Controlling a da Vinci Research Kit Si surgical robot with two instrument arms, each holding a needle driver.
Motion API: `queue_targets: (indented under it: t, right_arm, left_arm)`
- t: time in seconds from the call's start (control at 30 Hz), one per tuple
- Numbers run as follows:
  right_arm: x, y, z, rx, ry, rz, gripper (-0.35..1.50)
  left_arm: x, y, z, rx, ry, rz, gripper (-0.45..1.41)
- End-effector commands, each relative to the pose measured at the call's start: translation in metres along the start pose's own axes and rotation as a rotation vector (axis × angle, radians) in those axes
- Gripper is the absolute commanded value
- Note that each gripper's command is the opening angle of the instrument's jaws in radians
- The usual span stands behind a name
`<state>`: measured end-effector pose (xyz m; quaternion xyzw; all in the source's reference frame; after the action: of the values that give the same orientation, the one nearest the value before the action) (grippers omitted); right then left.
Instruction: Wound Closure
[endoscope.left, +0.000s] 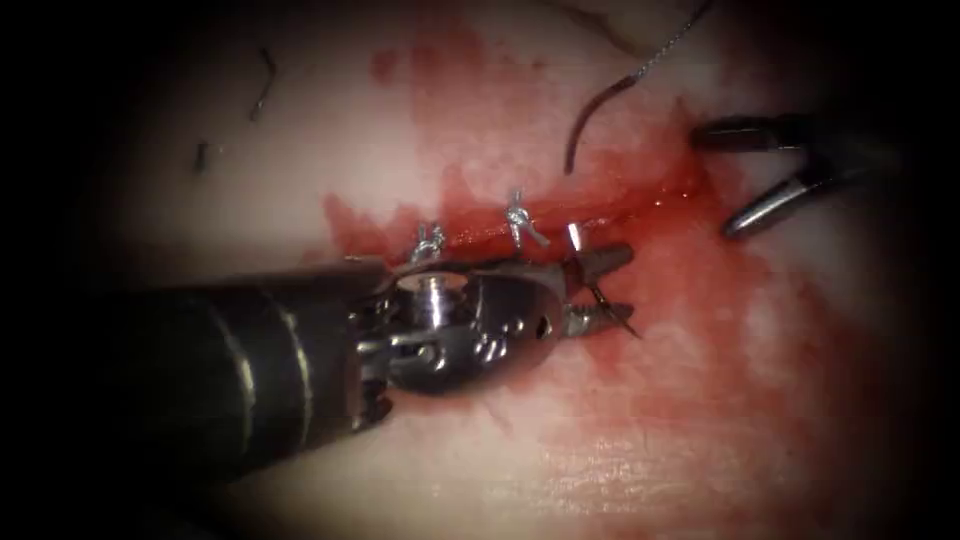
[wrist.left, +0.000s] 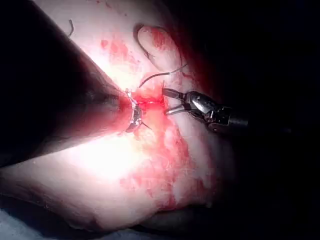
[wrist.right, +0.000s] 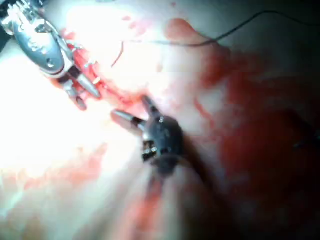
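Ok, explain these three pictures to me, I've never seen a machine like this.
This is a surgical practice robot stitching a cut in pork belly, the tissue. One picture looks down from an endoscope; the other two come from cameras near each arm's wrist. The left tool comes in from the picture's left, jaws open around the needle's tip, apparently not gripping it. The right tool waits open, holding nothing. The curved needle passes through the tissue across the cut, its thread trailing away. Two knotted stitches cross the cut, amid red fluid.
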<state>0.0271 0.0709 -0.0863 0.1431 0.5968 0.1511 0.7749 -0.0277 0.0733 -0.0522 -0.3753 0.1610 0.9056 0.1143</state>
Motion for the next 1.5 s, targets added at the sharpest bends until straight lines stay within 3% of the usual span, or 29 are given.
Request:
queue_targets:
  t: [0.03, 0.2, 0.33, 0.43, 0.5, 0.57, 0.73, 0.8, 1.03, 1.17, 1.23, 1.5]
  right_arm:
    - [-0.0003, 0.0003, 0.0009, 0.000, 0.005, -0.002, 1.36]
    - [-0.0005, 0.0000, 0.0010, 0.004, 0.005, -0.005, 1.36]
    - [-0.0005, 0.0000, 0.0010, 0.003, 0.005, -0.005, 1.35]
    - [-0.0006, -0.0001, 0.0010, 0.003, 0.008, -0.011, 1.35]
    - [-0.0006, -0.0001, 0.0010, 0.003, 0.008, -0.011, 1.35]
    - [-0.0006, -0.0001, 0.0010, 0.003, 0.008, -0.011, 1.35]
    - [-0.0006, -0.0001, 0.0010, 0.001, 0.014, -0.005, 1.33]
    - [-0.0006, -0.0002, 0.0010, 0.001, 0.014, -0.005, 1.33]
    - [-0.0006, -0.0002, 0.0011, 0.001, 0.017, -0.006, 1.33]
    - [-0.0006, -0.0003, 0.0011, 0.003, 0.018, -0.006, 1.33]
    - [-0.0007, -0.0003, 0.0011, 0.006, 0.019, -0.006, 1.33]
    - [-0.0008, -0.0005, 0.0012, 0.006, 0.018, -0.009, 1.33]
  left_arm:
    - [0.0004, -0.0007, 0.0003, -0.007, 0.015, -0.043, -0.07]
    - [0.0011, -0.0025, -0.0013, -0.009, 0.065, -0.137, -0.23]
    - [0.0018, -0.0028, -0.0020, -0.036, 0.112, -0.293, -0.35]
    - [0.0024, -0.0025, -0.0019, -0.092, 0.173, -0.404, -0.35]
    - [0.0025, -0.0025, -0.0017, -0.142, 0.220, -0.408, -0.35]
    - [0.0022, -0.0028, -0.0014, -0.196, 0.324, -0.389, -0.35]
    - [0.0014, -0.0035, -0.0010, -0.206, 0.313, -0.496, -0.35]
    - [0.0007, -0.0039, -0.0010, -0.280, 0.360, -0.534, -0.35]
    - [0.0009, -0.0038, -0.0019, -0.289, 0.356, -0.569, -0.35]
    - [0.0019, -0.0026, -0.0024, -0.402, 0.351, -0.675, -0.35]
    - [0.0035, -0.0021, -0.0031, -0.477, 0.352, -0.804, -0.35]
    - [0.0059, -0.0027, -0.0047, -0.591, 0.369, -1.037, -0.35]
